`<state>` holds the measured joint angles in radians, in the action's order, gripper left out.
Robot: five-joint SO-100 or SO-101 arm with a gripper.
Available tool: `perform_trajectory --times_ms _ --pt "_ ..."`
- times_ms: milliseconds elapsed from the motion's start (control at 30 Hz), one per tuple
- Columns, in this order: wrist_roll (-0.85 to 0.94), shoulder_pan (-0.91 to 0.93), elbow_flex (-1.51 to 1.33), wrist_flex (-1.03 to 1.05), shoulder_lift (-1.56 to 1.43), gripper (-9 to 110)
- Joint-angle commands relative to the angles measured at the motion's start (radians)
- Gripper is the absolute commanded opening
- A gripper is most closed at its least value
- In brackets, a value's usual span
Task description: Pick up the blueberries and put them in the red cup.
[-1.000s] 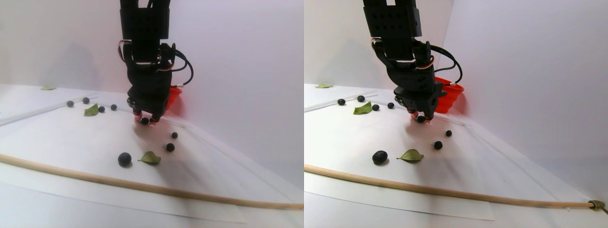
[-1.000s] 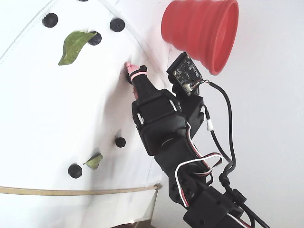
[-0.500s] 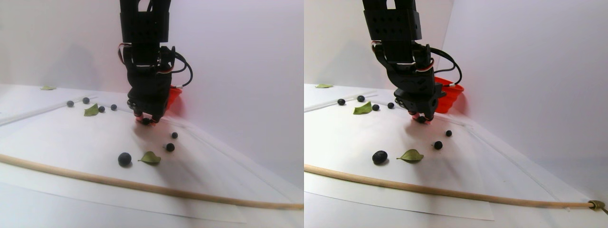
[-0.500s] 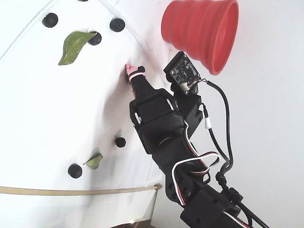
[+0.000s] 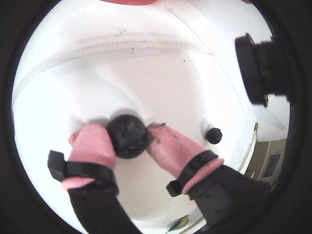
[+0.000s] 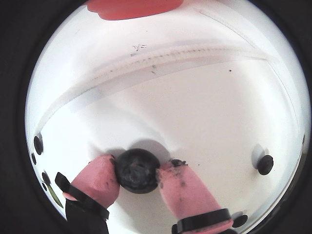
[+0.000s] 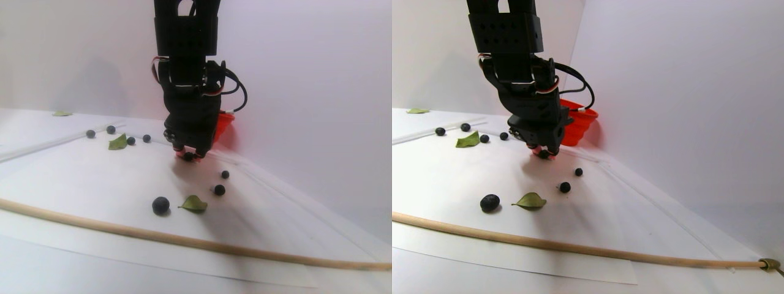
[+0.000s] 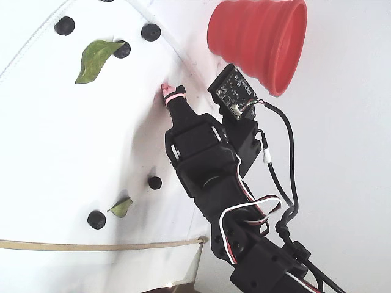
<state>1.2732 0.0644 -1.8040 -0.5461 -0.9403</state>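
A white table carries blueberries, leaves, red cup.

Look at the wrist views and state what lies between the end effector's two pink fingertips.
One small, round, dark blueberry sits between the pink fingertips, which touch it on both sides; both wrist views show this.

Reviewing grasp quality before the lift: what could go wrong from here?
1. The blueberry is held only at the pink fingertips of the gripper; being round, it could roll or pop out during the lift.
2. Squeezing harder might crush it; dark smears already show on one fingertip.
3. The red cup stands close behind the arm, so a wide swing could knock it.
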Motion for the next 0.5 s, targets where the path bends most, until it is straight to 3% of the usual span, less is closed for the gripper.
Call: perform_trajectory --times_ms 0,467 --pt "0.011 0.008 -0.014 -0.02 -0.095 13" --pt "0.023 -0.015 -0.063 0.011 -0.219 13"
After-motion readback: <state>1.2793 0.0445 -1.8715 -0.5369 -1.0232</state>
